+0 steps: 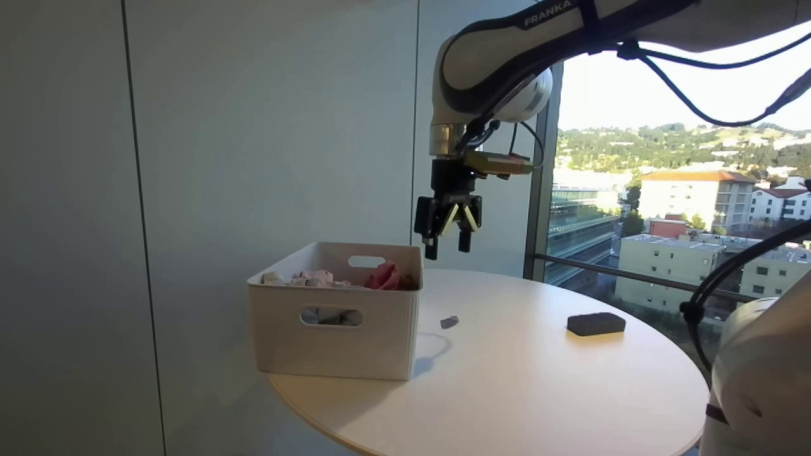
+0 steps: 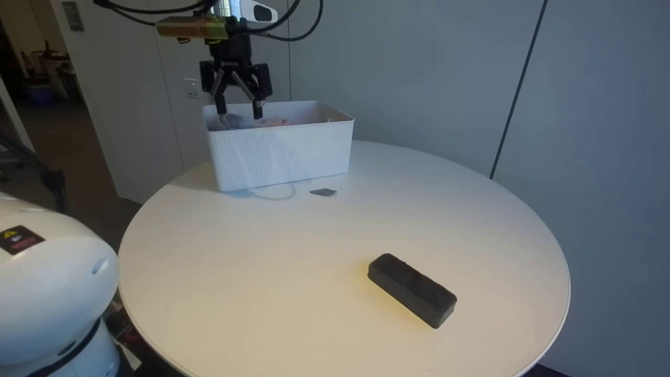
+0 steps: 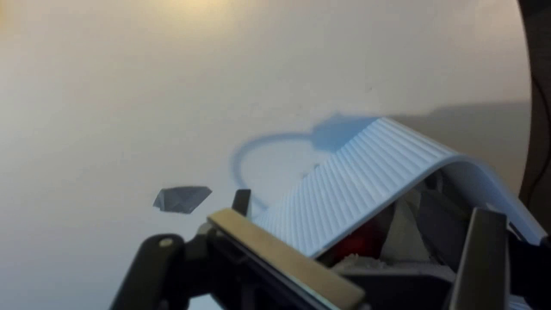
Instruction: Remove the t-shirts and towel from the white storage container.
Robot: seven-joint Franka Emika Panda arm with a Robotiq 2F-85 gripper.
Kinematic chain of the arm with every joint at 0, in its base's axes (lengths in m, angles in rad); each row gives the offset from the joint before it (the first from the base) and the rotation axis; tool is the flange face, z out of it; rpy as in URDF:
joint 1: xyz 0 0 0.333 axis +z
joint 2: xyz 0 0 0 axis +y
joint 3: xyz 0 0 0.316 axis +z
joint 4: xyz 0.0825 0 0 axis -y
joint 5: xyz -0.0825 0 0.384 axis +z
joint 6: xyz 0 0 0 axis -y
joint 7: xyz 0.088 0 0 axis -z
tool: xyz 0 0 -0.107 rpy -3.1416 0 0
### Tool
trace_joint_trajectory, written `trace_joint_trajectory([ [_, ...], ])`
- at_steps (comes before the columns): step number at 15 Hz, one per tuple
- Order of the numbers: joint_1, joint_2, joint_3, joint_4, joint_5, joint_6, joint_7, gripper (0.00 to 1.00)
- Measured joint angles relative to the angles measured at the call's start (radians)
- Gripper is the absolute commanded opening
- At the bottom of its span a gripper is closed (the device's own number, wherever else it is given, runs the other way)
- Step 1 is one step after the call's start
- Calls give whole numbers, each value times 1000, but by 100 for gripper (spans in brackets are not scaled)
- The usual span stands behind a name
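The white storage container (image 1: pixel 336 345) stands upright near the edge of a round table. It also shows in an exterior view (image 2: pixel 282 157) and, with its ribbed side wall, in the wrist view (image 3: pixel 344 185). Inside lie a red cloth (image 1: pixel 384 277), pale pinkish cloth (image 1: pixel 320 277), off-white cloth (image 3: pixel 402 237) and dark grey cloth (image 3: pixel 443 226). I cannot tell which are t-shirts and which is the towel. My gripper (image 1: pixel 448 247) is open and empty, pointing down above the container's ribbed long side; it also shows in an exterior view (image 2: pixel 239 111).
A black block (image 1: pixel 595 323) lies on the table (image 2: pixel 293 251), away from the container. A small grey scrap (image 2: pixel 323 192) lies beside the ribbed wall. A pale wall (image 1: pixel 272 139) rises behind the container, and a window (image 1: pixel 665 190) is beyond the table.
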Motion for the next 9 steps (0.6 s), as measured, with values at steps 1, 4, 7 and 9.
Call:
trace_joint_trajectory([
  [1,1,21,11,45,-36,6,-14,100],
  [4,21,113,25,195,-82,16,-106,100],
  [7,53,254,22,340,-74,31,-237,100],
  [9,67,363,22,422,-66,43,-330,100],
])
